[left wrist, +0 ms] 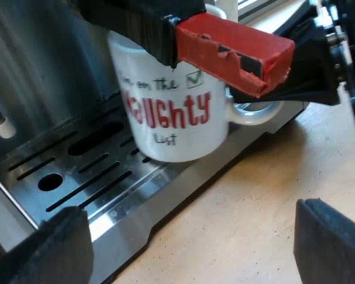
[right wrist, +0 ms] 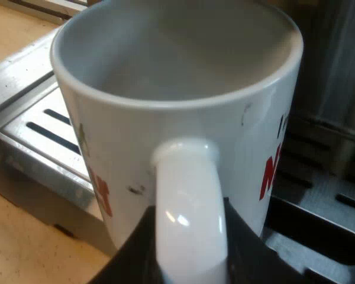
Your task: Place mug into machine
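A white mug (left wrist: 171,112) with red "naughty" lettering is at the slotted metal drip tray (left wrist: 77,177) of the espresso machine, slightly tilted. I cannot tell whether its base touches the grille. The red end of the holder's handle (left wrist: 236,50) juts out just above the mug's rim. My right gripper (left wrist: 307,65) reaches in at the mug's handle (left wrist: 251,112). In the right wrist view that gripper (right wrist: 189,263) is shut on the mug's handle (right wrist: 186,195), and the mug (right wrist: 177,65) is empty inside. My left gripper (left wrist: 189,248) stands open over the tray's edge, apart from the mug.
The machine's steel front wall (left wrist: 41,53) rises behind the tray. A small white-tipped wand (left wrist: 0,125) hangs near the tray's left end. Light wooden tabletop (left wrist: 272,189) lies beyond the tray's edge. The tray (right wrist: 35,127) also runs beneath the mug.
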